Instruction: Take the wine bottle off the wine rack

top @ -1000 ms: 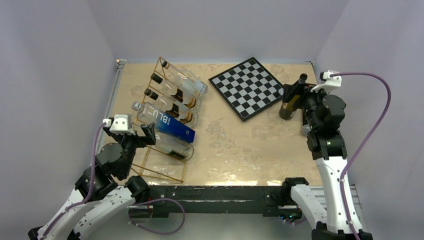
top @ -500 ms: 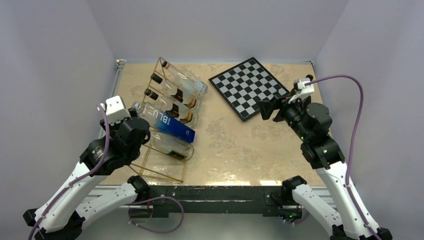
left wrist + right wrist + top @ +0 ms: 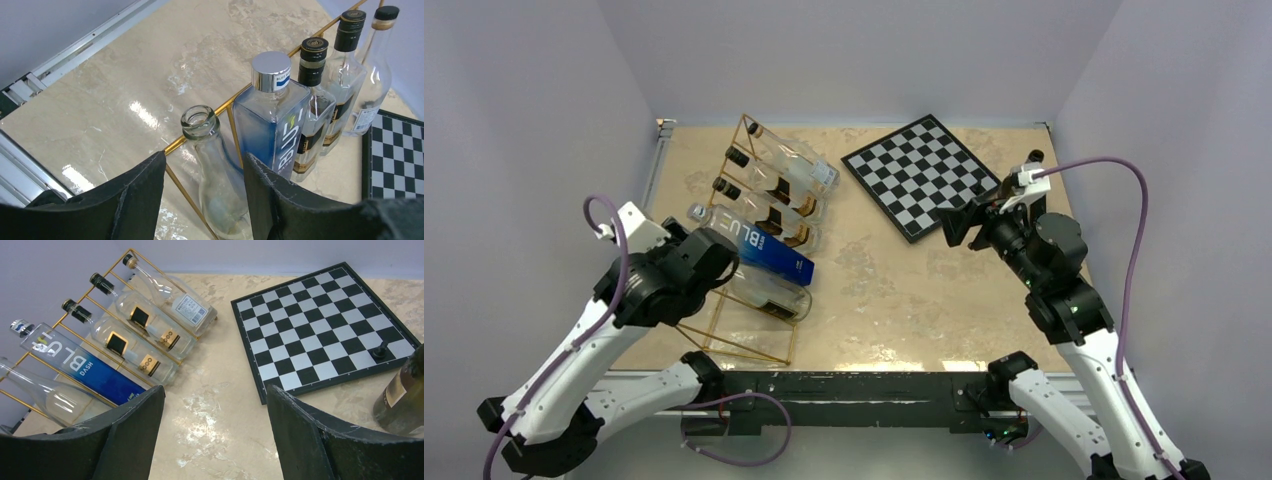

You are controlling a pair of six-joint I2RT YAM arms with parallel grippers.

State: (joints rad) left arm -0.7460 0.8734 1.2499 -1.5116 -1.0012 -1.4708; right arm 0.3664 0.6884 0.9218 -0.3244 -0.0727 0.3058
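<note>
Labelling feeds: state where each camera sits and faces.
Top external: above, behind the bases, looking down on the beige table; both arms show.
Left wrist: on the left gripper, facing the gold wire wine rack's bottle mouths; its fingers flank the clear uncapped bottle.
Right wrist: on the right gripper, facing left across the table; open fingers show.
Both wrists see the blue square bottle, black-and-white chessboard.

The dark bottle (image 3: 400, 395) runs off the right edge, its neck unseen.

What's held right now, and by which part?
Nothing held yet. The left gripper straddles the clear uncapped bottle below its neck, with a gap showing on one side; the right gripper is empty.
</note>
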